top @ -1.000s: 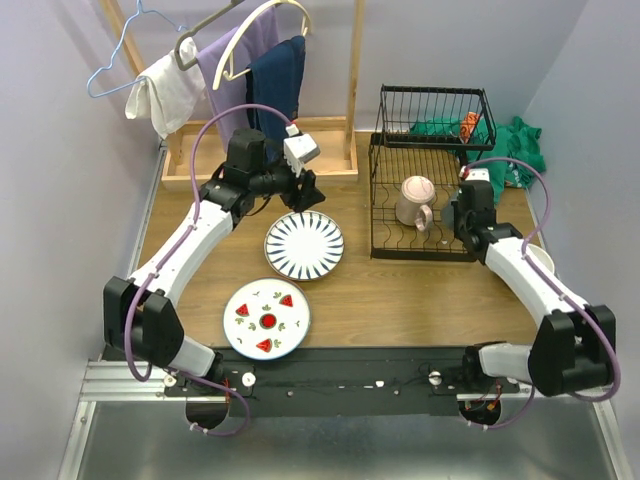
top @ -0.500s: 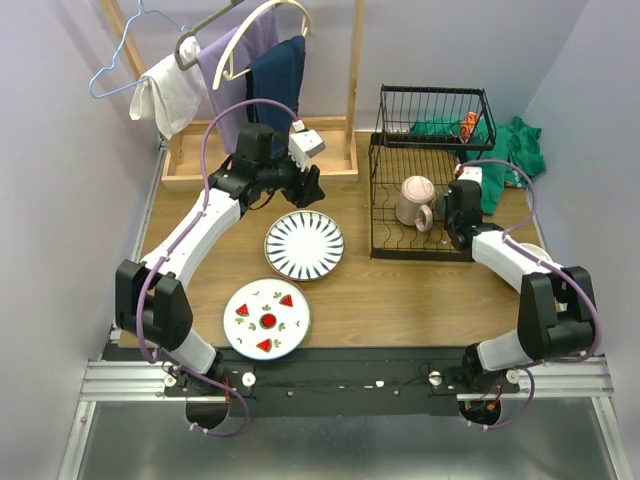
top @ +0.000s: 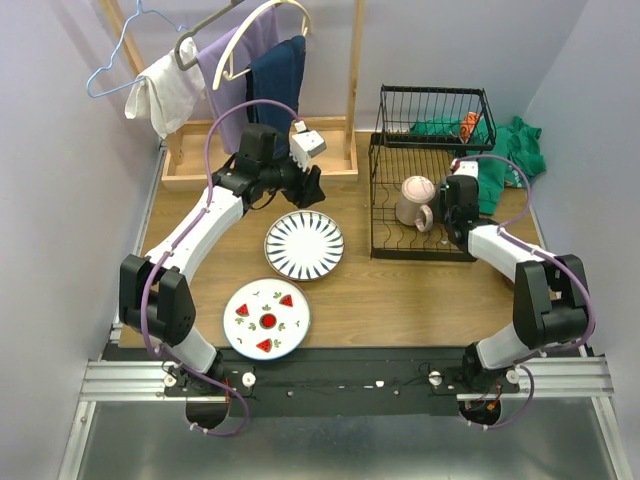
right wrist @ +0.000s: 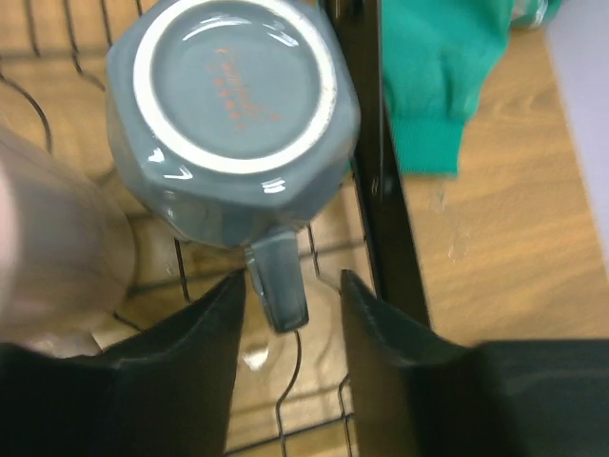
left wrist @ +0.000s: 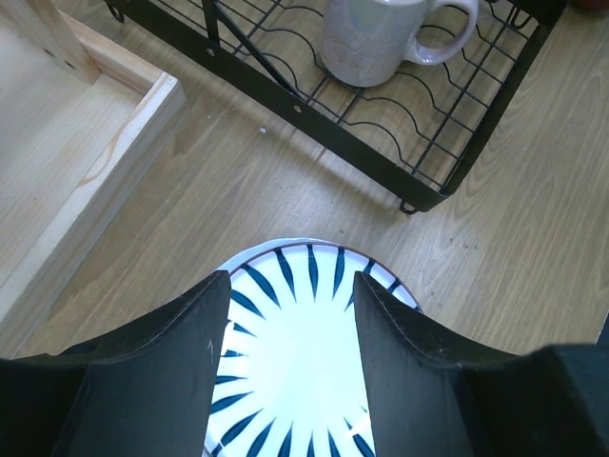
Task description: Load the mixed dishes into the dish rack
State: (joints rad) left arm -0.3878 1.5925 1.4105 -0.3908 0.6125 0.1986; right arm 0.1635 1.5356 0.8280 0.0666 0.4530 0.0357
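jaws spread on both arms, empty.
right jaws straddle grey mug (right wrist: 233,105) handle inside dish rack (top: 390,235): could snag, tip it; left jaws over striped plate (left wrist: 297,367) beside rack.

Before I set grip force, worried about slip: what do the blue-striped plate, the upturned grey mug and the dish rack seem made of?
Blue-striped plate: likely glazed ceramic, glossy with glare. Upturned grey mug: glazed ceramic too, shiny walls, white foot ring. Dish rack: thin metal wire, probably black-coated, satin.
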